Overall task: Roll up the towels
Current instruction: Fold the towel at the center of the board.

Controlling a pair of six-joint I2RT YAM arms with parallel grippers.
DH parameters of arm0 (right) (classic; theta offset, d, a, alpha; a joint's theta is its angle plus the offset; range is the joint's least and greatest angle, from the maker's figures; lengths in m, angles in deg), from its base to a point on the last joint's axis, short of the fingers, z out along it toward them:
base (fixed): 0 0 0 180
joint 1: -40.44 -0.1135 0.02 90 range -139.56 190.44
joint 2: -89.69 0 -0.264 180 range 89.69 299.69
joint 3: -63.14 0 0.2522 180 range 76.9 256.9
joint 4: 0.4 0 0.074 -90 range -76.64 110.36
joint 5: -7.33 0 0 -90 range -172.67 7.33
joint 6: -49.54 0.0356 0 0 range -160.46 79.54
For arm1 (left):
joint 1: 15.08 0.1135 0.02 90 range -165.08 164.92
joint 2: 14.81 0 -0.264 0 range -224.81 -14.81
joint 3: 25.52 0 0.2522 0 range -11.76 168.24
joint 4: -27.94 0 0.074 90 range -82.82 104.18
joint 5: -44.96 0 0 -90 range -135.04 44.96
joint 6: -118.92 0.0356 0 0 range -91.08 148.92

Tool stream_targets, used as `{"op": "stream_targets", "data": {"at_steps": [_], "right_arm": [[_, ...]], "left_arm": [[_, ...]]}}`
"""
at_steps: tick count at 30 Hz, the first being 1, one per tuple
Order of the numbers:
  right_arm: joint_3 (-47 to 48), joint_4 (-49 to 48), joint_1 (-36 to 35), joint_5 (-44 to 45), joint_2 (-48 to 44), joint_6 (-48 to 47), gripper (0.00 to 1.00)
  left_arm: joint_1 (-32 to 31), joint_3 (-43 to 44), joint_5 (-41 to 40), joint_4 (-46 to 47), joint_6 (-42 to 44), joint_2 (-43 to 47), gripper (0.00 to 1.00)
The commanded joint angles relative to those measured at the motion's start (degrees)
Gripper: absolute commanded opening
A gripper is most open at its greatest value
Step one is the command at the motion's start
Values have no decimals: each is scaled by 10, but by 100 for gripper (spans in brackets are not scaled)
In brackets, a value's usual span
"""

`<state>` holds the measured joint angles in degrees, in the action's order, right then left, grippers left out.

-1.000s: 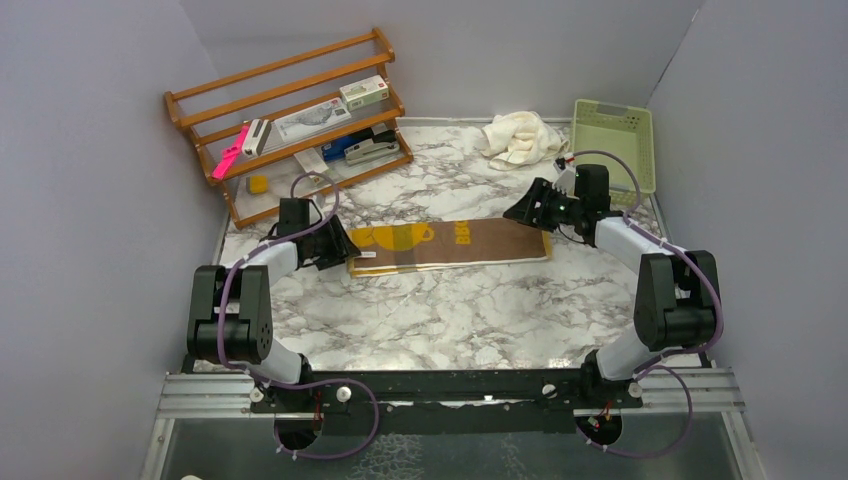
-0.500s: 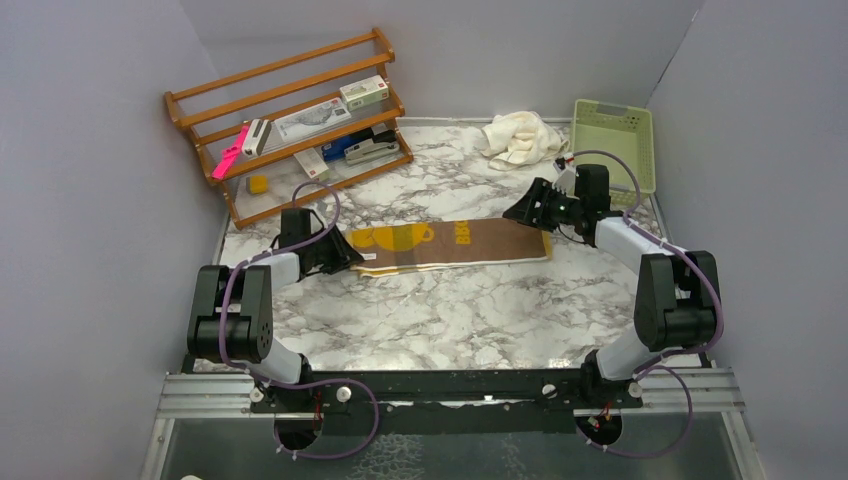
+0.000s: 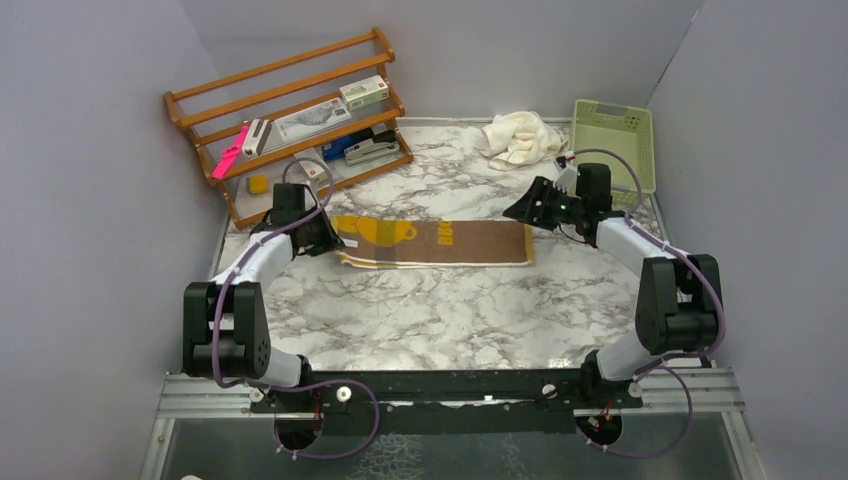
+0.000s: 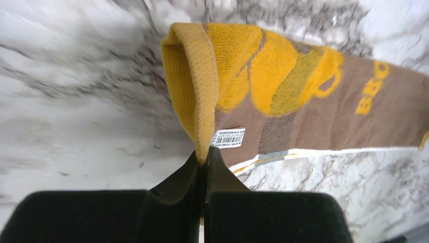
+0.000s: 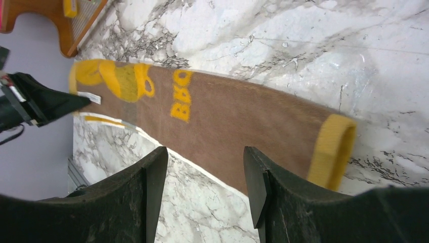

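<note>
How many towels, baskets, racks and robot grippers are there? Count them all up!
Towels: 2 (brown-and-yellow towel, cream towel)
Baskets: 1 (green basket)
Racks: 1 (wooden rack)
Grippers: 2 (left gripper, right gripper)
Total: 6

Behind spread towel (image 3: 435, 243) lies bunched towel (image 3: 518, 138), left of basket (image 3: 612, 140)

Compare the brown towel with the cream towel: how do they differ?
The brown towel lies stretched out; the cream towel sits crumpled beside the green basket. The brown towel bears a yellow cup picture and letters; the cream towel is plain. The left fingers pinch the brown towel; nothing touches the cream towel. Both rest on the marble table, unrolled.
</note>
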<state>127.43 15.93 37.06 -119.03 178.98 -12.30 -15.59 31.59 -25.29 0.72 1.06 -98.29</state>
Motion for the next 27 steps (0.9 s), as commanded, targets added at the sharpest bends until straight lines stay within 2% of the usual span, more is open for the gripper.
{"op": "stream_targets", "data": {"at_steps": [1, 8, 12, 17, 21, 27], "right_arm": [[5, 0, 1, -3, -27, -11, 57], [8, 33, 0, 12, -40, -13, 57], [16, 63, 0, 37, -43, -26, 57], [28, 69, 0, 30, -32, -21, 56], [38, 78, -1, 28, -27, -21, 56], [41, 86, 0, 27, -23, -26, 55]], "left_arm": [[18, 84, -107, -118, 84, 48, 0], [76, 132, -189, -177, 159, 75, 0], [81, 143, -237, -191, 181, 91, 0], [73, 163, -175, -191, 163, 77, 0], [18, 197, -157, -191, 144, 53, 0], [-109, 259, -179, -197, 111, -1, 0]]}}
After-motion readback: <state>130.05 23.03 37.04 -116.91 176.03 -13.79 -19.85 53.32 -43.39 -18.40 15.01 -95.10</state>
